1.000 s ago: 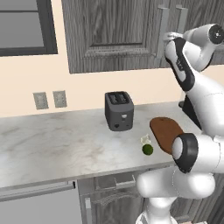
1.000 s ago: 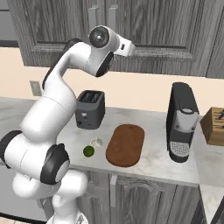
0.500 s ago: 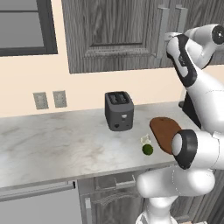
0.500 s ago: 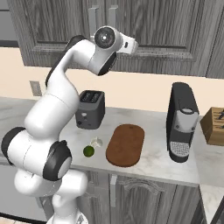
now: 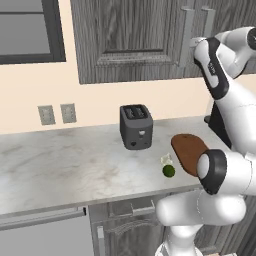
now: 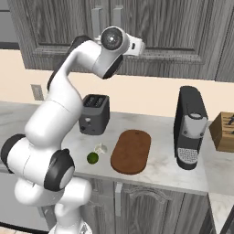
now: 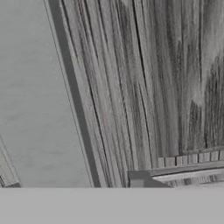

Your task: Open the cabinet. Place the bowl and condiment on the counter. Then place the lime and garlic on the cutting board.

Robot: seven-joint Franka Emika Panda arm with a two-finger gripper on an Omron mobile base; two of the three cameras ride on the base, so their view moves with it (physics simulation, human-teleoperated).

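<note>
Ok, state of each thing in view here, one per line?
cabinet: doors shut.
tool: up at the cabinet's bar handles; open or shut, cannot tell.
lime: on the counter, off the cutting board.
garlic: on the counter beside the lime.
cutting board: bare.

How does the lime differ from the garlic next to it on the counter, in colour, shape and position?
The lime is dark green; the garlic is off-white. The lime looks smooth and round; the garlic looks lumpier. The lime lies nearer the counter's front edge, the garlic just behind it. Both are small and lie left of the cutting board, not on it.
</note>
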